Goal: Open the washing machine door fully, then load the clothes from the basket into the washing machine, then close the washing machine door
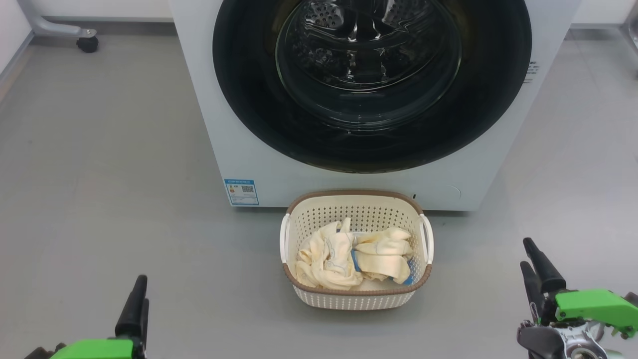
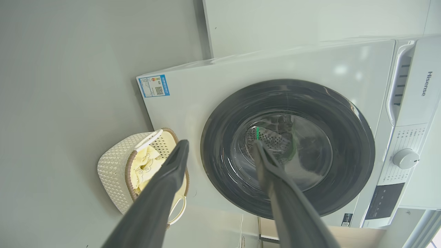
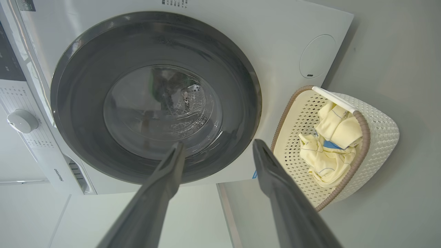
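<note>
Fingers on your left, lower left, and fingers on your right, lower right, stand apart, empty. Bottom centre, the clothes lie in the basket, tight against the washing machine. Swinging its shut washing machine door open, you may clip that basket. The blue sticker is illegible; the drawer reads "Hisense".

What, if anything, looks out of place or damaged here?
Nothing stands out. The basket stands upright on the floor before the washing machine, the clothes lie inside it, and the door is shut.
</note>
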Controlling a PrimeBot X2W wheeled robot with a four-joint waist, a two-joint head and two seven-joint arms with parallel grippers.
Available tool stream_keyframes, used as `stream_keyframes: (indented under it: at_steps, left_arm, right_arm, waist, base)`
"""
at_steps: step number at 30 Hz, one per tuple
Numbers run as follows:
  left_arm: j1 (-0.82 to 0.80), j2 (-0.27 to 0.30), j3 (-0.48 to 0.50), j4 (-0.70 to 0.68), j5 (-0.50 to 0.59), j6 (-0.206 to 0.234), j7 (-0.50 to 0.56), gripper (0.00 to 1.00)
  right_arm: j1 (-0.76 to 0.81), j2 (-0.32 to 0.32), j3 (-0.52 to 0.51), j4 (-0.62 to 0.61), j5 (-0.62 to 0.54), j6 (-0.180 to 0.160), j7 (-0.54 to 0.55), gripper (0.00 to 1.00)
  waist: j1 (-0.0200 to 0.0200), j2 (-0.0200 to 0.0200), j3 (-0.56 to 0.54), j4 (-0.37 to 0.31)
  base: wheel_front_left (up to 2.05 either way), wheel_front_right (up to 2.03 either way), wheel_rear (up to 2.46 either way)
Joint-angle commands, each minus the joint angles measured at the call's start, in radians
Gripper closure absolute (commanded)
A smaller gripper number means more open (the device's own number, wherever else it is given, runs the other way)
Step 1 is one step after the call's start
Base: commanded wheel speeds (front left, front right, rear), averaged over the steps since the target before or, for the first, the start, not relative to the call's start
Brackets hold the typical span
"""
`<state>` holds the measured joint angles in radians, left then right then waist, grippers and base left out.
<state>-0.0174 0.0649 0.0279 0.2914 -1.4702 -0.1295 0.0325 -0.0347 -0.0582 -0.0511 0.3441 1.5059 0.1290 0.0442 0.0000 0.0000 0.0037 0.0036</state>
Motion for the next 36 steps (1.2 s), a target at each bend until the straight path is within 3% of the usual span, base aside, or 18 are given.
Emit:
stream_keyframes:
  at_steps: [1, 36]
  left_arm:
    - [-0.053, 0.024, 0.008, -0.040, 0.017, 0.000, -0.010, 0.00]
    - [-0.111, 0.109, -0.045, -0.028, 0.492, -0.001, -0.110, 0.00]
  right_arm:
    - [-0.069, -0.026, 0.008, -0.031, -0.012, 0.000, -0.010, 0.00]
    - [-0.193, -0.132, 0.173, 0.053, -0.408, 0.001, -0.120, 0.00]
  waist:
    - [0.0000, 0.0000, 0.000, 0.000]
    - [0.0000, 0.0000, -0.004, -0.002]
  base:
    - [0.00, 0.00, 0.00]
    - [0.00, 0.00, 0.00]
